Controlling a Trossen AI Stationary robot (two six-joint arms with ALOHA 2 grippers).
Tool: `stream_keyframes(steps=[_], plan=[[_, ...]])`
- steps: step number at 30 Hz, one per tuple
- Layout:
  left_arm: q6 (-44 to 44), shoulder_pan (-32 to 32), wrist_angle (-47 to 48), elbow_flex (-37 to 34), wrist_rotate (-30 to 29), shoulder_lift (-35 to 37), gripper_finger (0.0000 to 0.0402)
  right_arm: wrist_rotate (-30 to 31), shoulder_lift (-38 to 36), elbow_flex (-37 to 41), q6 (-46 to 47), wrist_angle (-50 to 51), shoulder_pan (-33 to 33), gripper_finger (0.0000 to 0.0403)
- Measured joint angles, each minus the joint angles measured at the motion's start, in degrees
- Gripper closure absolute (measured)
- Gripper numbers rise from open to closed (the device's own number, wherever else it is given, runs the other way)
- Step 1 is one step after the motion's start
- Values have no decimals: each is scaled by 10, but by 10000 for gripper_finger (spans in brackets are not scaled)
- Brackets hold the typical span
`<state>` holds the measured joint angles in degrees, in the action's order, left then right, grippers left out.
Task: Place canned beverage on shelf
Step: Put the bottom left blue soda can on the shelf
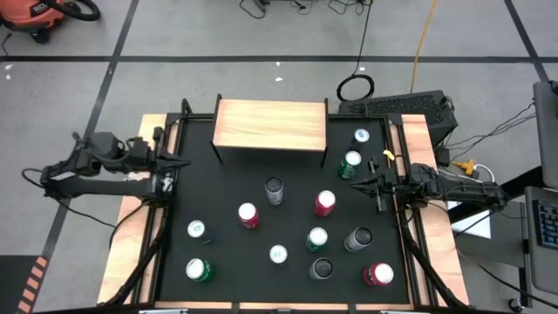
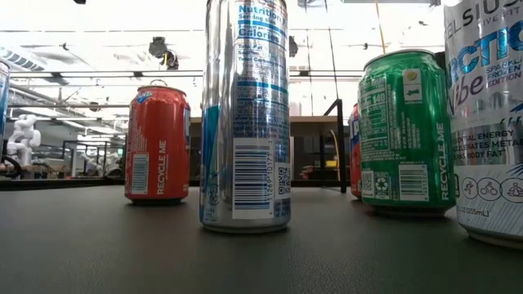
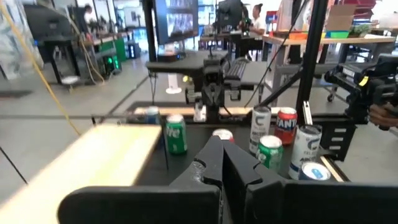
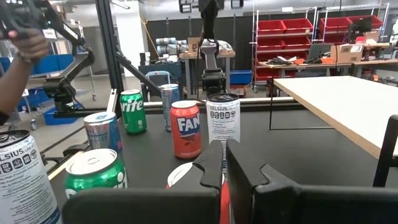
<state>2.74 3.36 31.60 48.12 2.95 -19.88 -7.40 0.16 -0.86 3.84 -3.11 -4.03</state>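
Note:
The shelf (image 1: 270, 126), a light-wood board on thin black legs, stands at the far middle of the black table; it also shows in the left wrist view (image 3: 93, 155) and the right wrist view (image 4: 342, 99). Several cans stand upright on the table, among them a green can (image 1: 350, 163), a red can (image 1: 324, 202) and a silver can (image 1: 274, 190). My left gripper (image 1: 181, 161) is shut at the table's left edge, raised, pointing level toward the right (image 3: 222, 163). My right gripper (image 1: 356, 185) is shut at the right edge, between the green and red cans, touching neither (image 4: 222, 163).
More cans fill the near half of the table, such as a green one (image 1: 199, 269) and a red one (image 1: 377, 274). A tall silver can (image 2: 245, 114) stands close before the low camera. A person's hand (image 4: 18, 68) shows beyond the table's near side.

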Motion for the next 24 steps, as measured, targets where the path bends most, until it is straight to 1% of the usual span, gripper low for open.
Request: stream_keyframes(steps=[2,4,7,11,15,21,24], plan=[[35,0,8,24,0,-9,402,0,0,0,0,0,0,403],[80,0,-4,35,-1,-12,402,0,0,0,0,0,0,403],[96,0,-26,38,-1,-10,402,1,0,0,0,0,0,403],[80,0,-19,34,-1,-17,402,0,0,0,17,0,0,403],[52,0,-18,13,-2,-29,402,-1,0,-7,25,0,0,403],[21,0,-15,-15,0,-53,402,-1,0,-21,66,2,0,403],[20,0,-15,-26,14,-62,402,-1,0,-21,66,7,0,403]])
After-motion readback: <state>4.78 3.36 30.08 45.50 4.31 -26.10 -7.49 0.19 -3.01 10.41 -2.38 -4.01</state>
